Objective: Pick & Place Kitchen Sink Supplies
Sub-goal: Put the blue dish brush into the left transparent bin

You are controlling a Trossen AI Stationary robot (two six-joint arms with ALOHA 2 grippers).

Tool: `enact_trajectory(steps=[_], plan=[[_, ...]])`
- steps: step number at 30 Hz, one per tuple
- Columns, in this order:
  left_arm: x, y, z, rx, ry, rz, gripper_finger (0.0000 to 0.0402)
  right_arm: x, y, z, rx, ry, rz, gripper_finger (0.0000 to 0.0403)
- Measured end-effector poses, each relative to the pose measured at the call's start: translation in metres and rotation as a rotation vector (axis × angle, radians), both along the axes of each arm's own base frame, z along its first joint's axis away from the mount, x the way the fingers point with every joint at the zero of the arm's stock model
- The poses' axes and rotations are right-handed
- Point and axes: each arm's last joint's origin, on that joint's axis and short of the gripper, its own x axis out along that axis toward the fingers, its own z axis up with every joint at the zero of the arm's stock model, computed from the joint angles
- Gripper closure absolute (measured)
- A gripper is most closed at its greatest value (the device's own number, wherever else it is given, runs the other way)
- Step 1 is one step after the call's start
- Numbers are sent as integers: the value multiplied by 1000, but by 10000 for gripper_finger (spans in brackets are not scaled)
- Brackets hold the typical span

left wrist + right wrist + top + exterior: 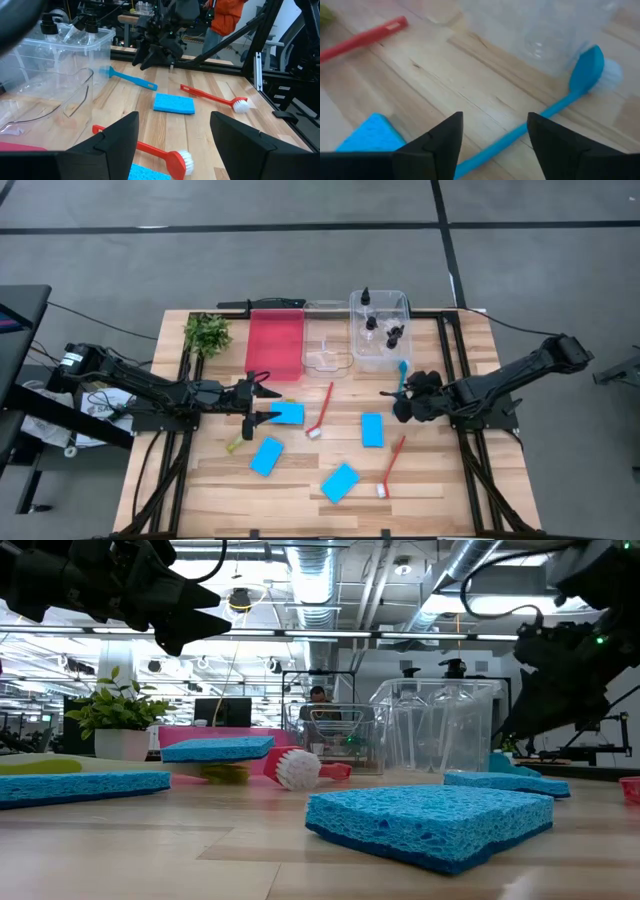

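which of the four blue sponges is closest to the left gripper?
The blue sponge right beside the open left gripper, just left of the red brush. The other three sponges lie farther off, toward the table's middle and near edge.

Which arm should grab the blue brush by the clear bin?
Right. The right gripper hangs open just above the slim blue long-handled brush, its handle running between the fingers in the wrist view. The left gripper, also open, sits across the table over a flat blue sponge.

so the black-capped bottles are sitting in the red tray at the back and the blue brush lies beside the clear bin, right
Not quite. The black-capped bottles sit in the clear bin, not the red tray, which holds none, as the high view shows. The blue brush does lie beside the clear bin.
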Motion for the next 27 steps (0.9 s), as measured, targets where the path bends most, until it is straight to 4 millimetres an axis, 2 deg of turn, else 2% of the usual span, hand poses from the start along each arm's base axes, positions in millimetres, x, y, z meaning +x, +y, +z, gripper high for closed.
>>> enact_trajectory(steps=[7, 27], plan=[[0, 0, 0, 0, 0, 0, 153, 1, -1, -8, 28, 38, -65, 174], [0, 0, 0, 0, 0, 0, 153, 14, -3, -38, 154, 62, -340, 212]])
